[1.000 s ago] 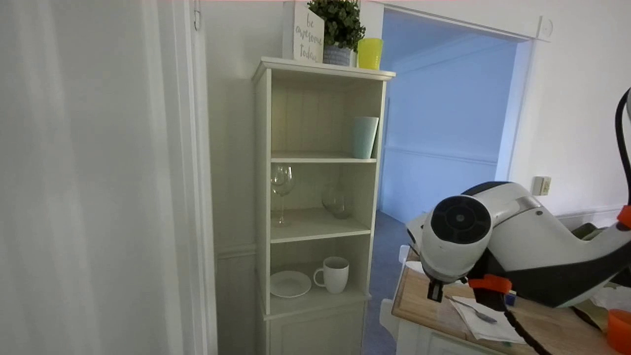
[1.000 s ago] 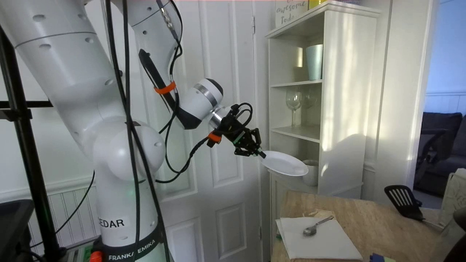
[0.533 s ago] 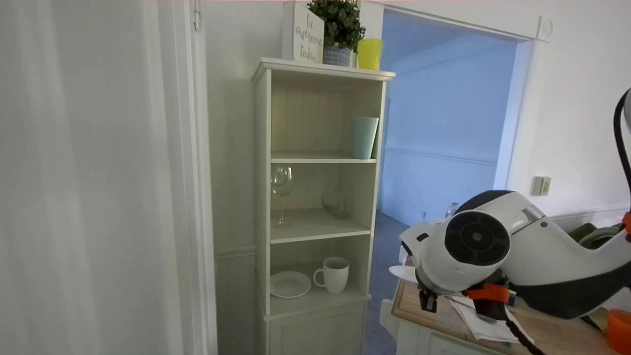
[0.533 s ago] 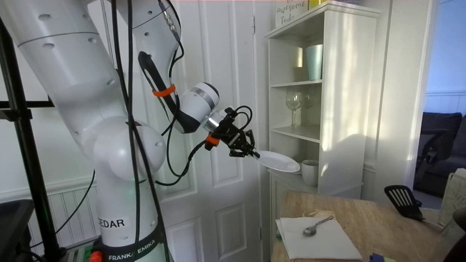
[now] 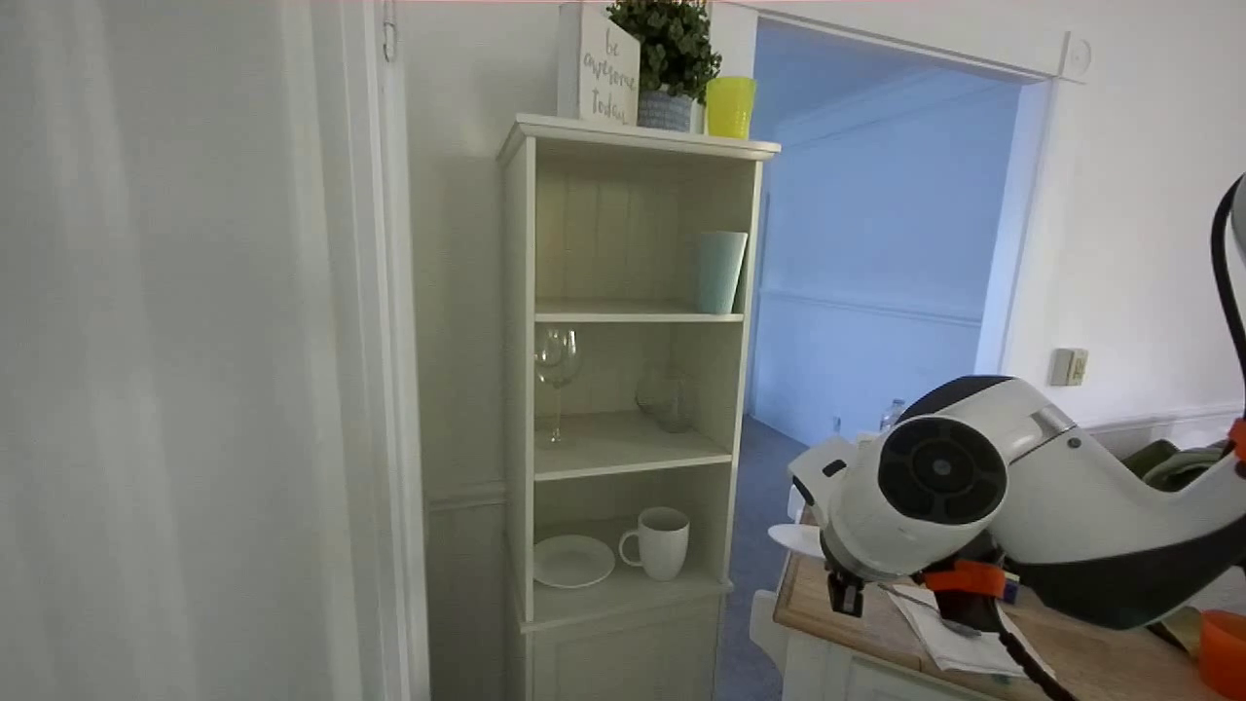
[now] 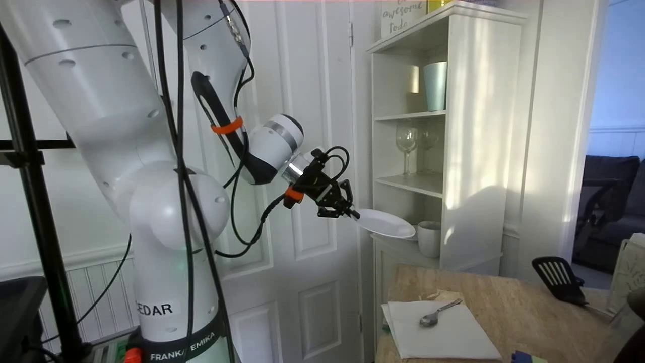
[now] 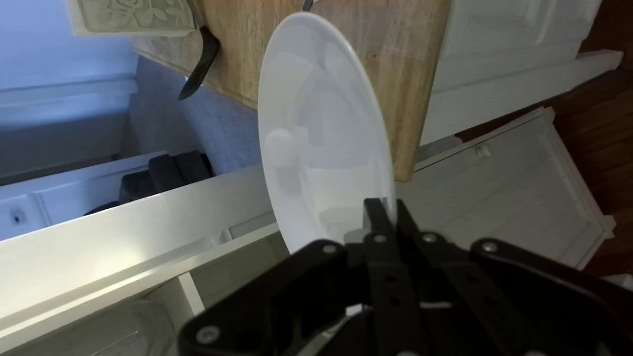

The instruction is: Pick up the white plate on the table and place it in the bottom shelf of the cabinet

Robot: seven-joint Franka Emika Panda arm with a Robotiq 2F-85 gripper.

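Bright streaks, soft shadow on the cabinet (image 6: 456, 141)

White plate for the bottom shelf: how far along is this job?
Done: the white plate is off the table, its rim pinched in the gripper.
In hand: the transfer, with the plate held in the air outside the cabinet.
Left: setting it on the bottom shelf, where a second plate and a mug sit, then opening the gripper and backing off.
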